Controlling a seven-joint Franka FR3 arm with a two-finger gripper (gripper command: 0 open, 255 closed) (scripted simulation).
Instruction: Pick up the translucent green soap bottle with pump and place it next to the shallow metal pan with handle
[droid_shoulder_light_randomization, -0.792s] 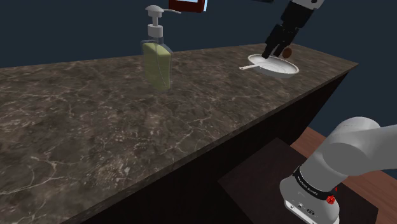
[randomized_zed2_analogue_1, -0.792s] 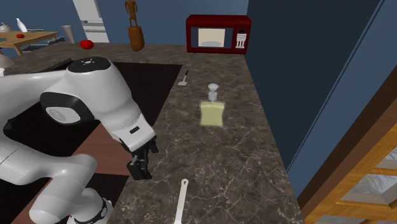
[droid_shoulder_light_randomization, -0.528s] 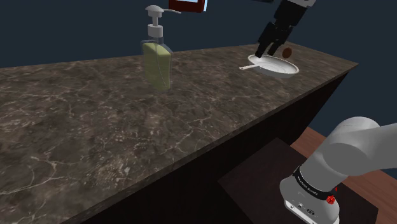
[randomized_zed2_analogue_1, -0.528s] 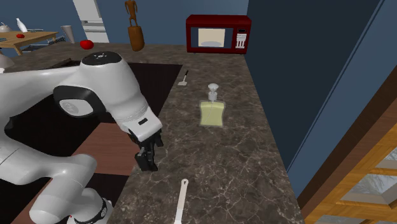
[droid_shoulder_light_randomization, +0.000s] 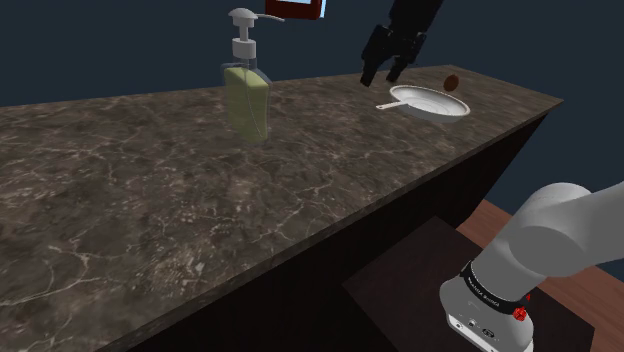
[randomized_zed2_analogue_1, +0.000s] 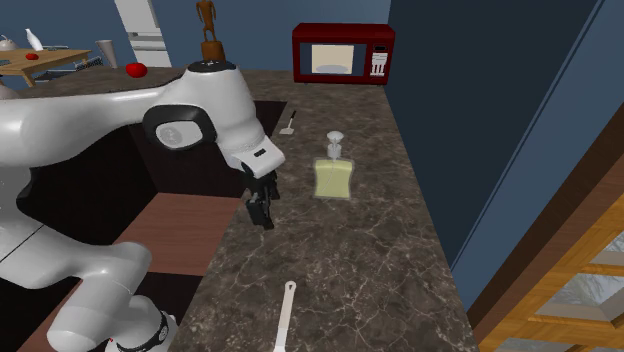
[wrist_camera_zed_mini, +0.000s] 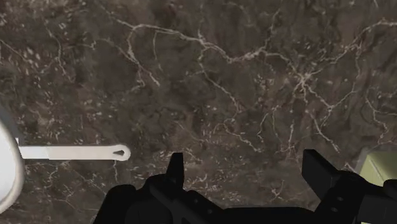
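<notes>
Movement since the earlier frames: the tool (droid_shoulder_light_randomization: 381, 76) has left its position over the pan (droid_shoulder_light_randomization: 435, 103) and shifted toward the shoulder view's left, closing on the soap bottle (droid_shoulder_light_randomization: 246, 98). In the second exterior view the tool (randomized_zed2_analogue_1: 262, 216) has travelled farther along the desk (randomized_zed2_analogue_1: 360, 260). Bottle and pan have not changed place.

Tool condition: released. In the wrist view the tool (wrist_camera_zed_mini: 247, 170) has its two black fingers (wrist_camera_zed_mini: 176, 167) standing well apart, with only marbled desk (wrist_camera_zed_mini: 210, 76) between them. Nothing is gripped. It hangs above the desk, pointing down.

Soap bottle: upright on the dark marbled desk (droid_shoulder_light_randomization: 200, 200), pale yellow-green and translucent, with a grey-white pump on top. It stands to the shoulder view's left of the tool, well apart from the pan. In the second exterior view the soap bottle (randomized_zed2_analogue_1: 332, 179) is to that view's right of the tool, between it and the far red microwave (randomized_zed2_analogue_1: 343, 52). A pale corner of the soap bottle (wrist_camera_zed_mini: 380, 167) shows just beside one finger in the wrist view.

Pan: shallow, light-coloured, flat on the desk at the shoulder view's right. Its handle (wrist_camera_zed_mini: 73, 152) lies beside the other finger, apart from it.
</notes>
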